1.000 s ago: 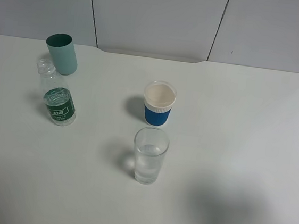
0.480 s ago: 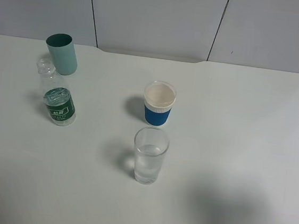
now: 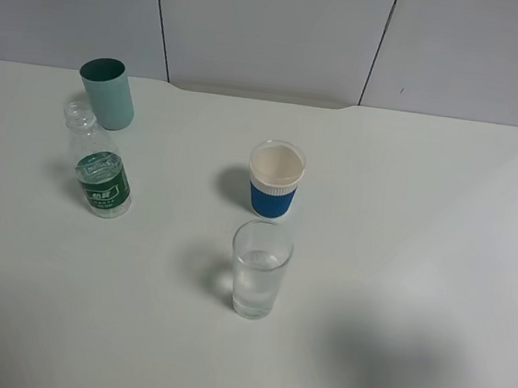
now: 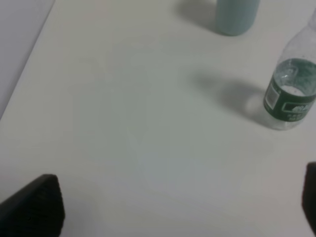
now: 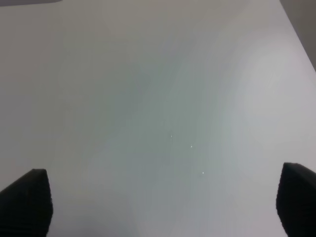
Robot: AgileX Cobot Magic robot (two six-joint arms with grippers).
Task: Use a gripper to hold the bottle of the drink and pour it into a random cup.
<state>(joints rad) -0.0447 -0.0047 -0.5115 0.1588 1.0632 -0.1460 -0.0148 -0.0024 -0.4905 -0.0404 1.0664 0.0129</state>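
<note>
A wide white desk [image 3: 443, 204] carries four vessels, with neither arm in the high view. The main risk lies at the far left, where the bottle [image 3: 98, 166] stands uncapped and just in front of the teal tumbler [image 3: 108, 93]. An approach from the far side could clip the tumbler, and a hard squeeze on the thin plastic could push water out of the open neck or tip the bottle before it is lifted. A second risk waits at the pour: the glass [image 3: 259, 268] stands near the middle of the desk, close in front of the paper cup [image 3: 275, 179], so a stream aimed a little far would land in the wrong cup or on the desk. The glass appears to hold some water already, though clear on clear makes the level hard to judge; if so, a long pour could overfill it.

The left gripper [image 4: 168, 207] shows only dark tips at opposite edges of its wrist view, jaws spread wide and empty, with the bottle off to one side of their line. The right gripper [image 5: 163, 202] likewise shows jaws spread over bare desk, holding nothing.

The bottle is small and clear, upright, with a dark green label, a ribbed neck and water partway up.
</note>
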